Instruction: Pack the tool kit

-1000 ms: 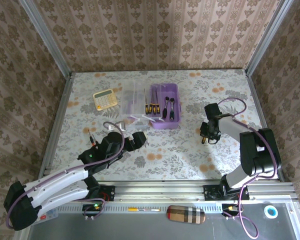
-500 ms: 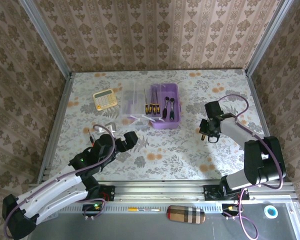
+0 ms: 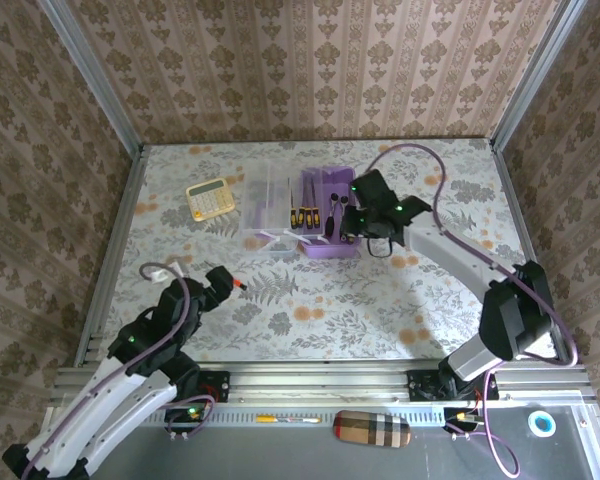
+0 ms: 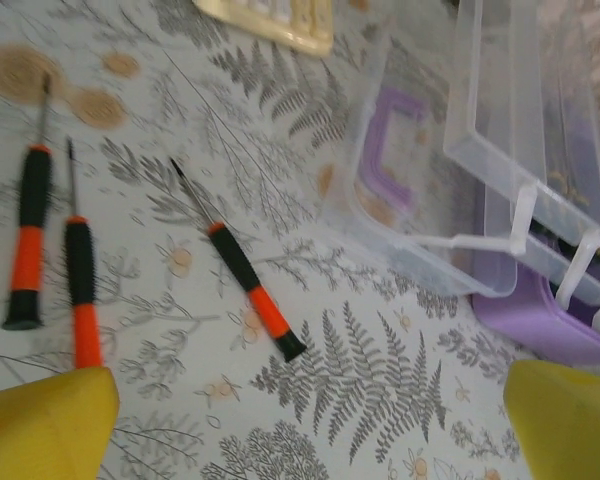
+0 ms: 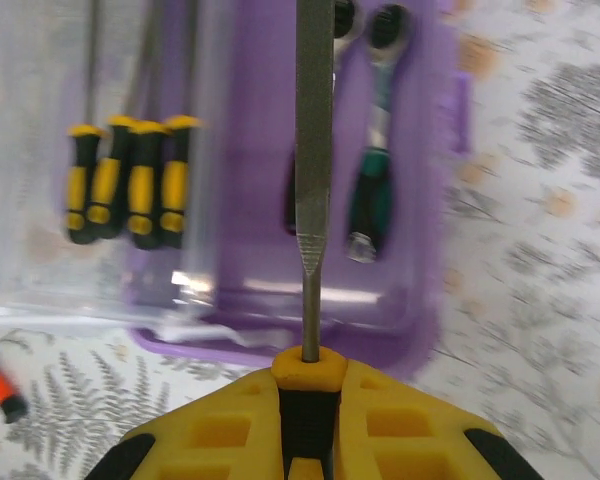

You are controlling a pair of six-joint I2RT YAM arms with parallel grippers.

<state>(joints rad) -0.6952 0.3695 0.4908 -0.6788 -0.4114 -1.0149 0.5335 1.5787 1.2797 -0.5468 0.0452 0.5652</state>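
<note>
Your right end effector (image 5: 310,405) pinches a file (image 5: 314,150) over the purple box (image 5: 250,200) near the bench's far edge. Your left end effector (image 4: 310,420) hangs spread near three black-orange screwdrivers (image 4: 242,285).

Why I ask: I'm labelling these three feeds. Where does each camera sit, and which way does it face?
Top external: fixed above and behind the bases, looking down on the table; both arms, the left gripper and the right gripper show.
Left wrist: on the left arm, facing loose screwdrivers and the clear lid; its yellow fingertips show.
Right wrist: on the right arm, facing the purple box; its fingers clamp a metal-bladed tool.
Shared: both wrist views catch the purple box.
</note>
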